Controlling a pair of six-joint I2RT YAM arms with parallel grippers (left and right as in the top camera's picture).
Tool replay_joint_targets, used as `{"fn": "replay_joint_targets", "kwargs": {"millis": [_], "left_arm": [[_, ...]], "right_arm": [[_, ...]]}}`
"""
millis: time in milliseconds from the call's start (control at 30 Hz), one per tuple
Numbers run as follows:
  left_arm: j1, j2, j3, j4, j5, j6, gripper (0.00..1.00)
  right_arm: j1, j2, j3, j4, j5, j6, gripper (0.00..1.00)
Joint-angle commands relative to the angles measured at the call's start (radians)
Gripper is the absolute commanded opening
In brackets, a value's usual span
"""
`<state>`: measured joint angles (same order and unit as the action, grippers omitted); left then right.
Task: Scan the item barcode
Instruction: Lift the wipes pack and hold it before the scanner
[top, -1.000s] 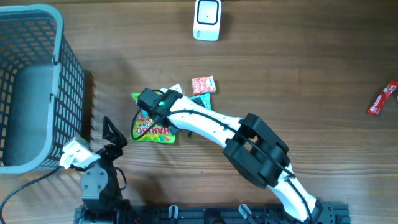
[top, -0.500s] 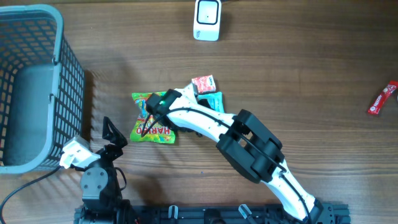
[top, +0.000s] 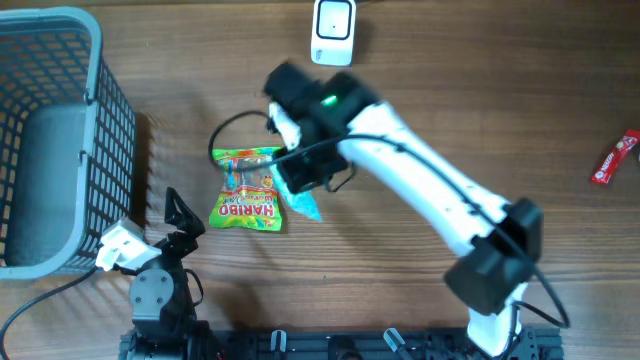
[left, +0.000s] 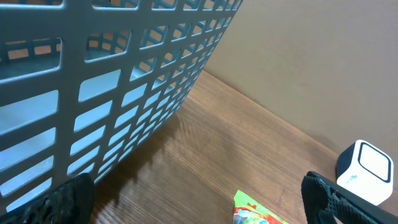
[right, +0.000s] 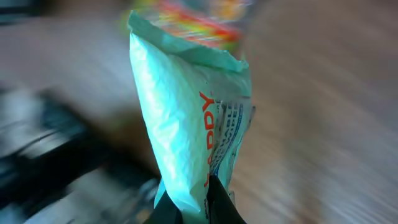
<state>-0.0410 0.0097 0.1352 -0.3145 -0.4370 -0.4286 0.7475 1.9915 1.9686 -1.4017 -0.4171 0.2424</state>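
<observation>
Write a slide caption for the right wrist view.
Right tool pinching a teal snack packet by one edge.

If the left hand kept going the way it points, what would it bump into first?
Probably the basket, whose side wall runs just ahead of the open left hand; the green candy bag lies well below. Depth is unclear.

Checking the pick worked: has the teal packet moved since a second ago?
Yes. The teal packet now hangs from the right gripper, lower in the overhead picture, farther from the scanner, beside the Haribo bag.
</observation>
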Motion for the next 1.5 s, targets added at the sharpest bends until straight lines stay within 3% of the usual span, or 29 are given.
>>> {"fn": "replay_joint_targets", "kwargs": {"millis": [0, 133, 233, 300, 400, 567, 667, 733, 900, 1033, 1100, 1267, 1467], "left_arm": [[0.004, -0.003, -0.005, 0.002, -0.009, 0.008, 1.00], [0.004, -0.003, -0.005, 0.002, -0.009, 0.008, 1.00], [0.004, -0.003, -0.005, 0.002, -0.009, 0.008, 1.00], [0.004, -0.003, -0.005, 0.002, -0.009, 0.008, 1.00], [0.004, -0.003, -0.005, 0.002, -0.009, 0.008, 1.00], [0.004, -0.003, -0.005, 0.002, -0.009, 0.008, 1.00], [0.004, -0.003, -0.005, 0.002, -0.009, 0.008, 1.00], [0.004, -0.003, -0.005, 0.002, -0.009, 0.008, 1.00], [0.004, -0.003, -0.005, 0.002, -0.009, 0.008, 1.00], [0.004, -0.003, -0.005, 0.002, -0.009, 0.008, 1.00], [0.004, -0.003, -0.005, 0.002, -0.009, 0.008, 1.00], [0.004, -0.003, -0.005, 0.002, -0.009, 0.008, 1.00], [0.004, -0.003, -0.005, 0.002, -0.009, 0.008, 1.00]], "right_arm": [[-0.074, 0.001, 0.006, -0.006, -0.454, -0.090, 0.04], [-0.114, 0.001, 0.006, -0.012, -0.629, 0.182, 0.04], [-0.121, 0.001, 0.006, 0.026, -0.775, 0.214, 0.04], [-0.121, 0.001, 0.006, 0.048, -0.765, 0.230, 0.04], [-0.121, 0.001, 0.006, 0.064, -0.526, 0.229, 0.04], [-0.121, 0.001, 0.006, 0.103, 0.201, 0.218, 0.04], [-0.121, 0.001, 0.006, 0.182, 0.257, 0.050, 0.04], [-0.121, 0.001, 0.006, 0.236, 0.312, 0.043, 0.05], [-0.121, 0.025, 0.000, 0.454, 0.667, 0.034, 0.05], [-0.130, 0.127, -0.016, 0.765, 0.792, -0.320, 0.05], [-0.140, 0.180, -0.016, 0.896, 0.866, -0.428, 0.05], [-0.185, 0.332, -0.016, 1.311, 0.970, -0.641, 0.04], [-0.229, 0.469, -0.015, 1.691, 0.946, -0.759, 0.05]]}}
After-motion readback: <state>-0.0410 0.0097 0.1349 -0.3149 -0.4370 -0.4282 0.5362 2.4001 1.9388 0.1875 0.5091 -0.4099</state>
